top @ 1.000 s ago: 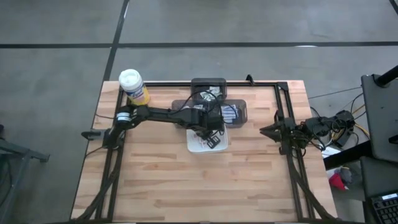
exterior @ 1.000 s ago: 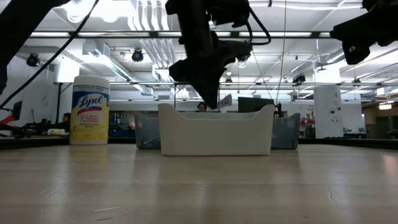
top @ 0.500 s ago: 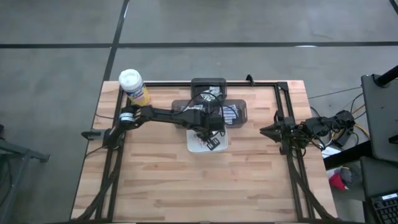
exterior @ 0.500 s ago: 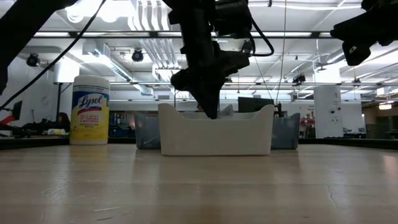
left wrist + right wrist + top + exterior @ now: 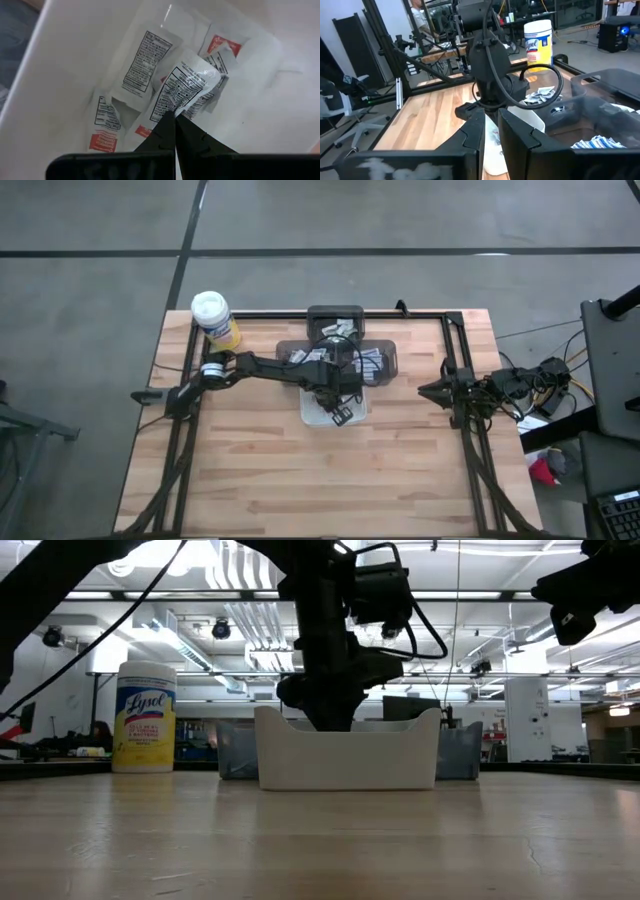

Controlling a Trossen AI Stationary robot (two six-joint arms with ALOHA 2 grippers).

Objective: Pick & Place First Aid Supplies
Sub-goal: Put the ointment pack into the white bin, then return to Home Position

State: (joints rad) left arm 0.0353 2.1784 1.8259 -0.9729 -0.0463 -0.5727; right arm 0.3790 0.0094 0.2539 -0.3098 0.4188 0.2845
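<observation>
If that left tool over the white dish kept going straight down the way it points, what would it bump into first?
Probably the packets lying in the white dish. The left tool is shut on a packet and points down into the dish, with the dish floor just beneath; depth is hard to judge.

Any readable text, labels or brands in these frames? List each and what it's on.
"Lysol": on the label of the yellow canister with a white lid, also legible in the right wrist view.
Small flat white packets in the white rectangular dish: black print blocks and red panels, too small to read.
The packet pinched in the left gripper: same, unreadable.
Nothing else reads.
</observation>
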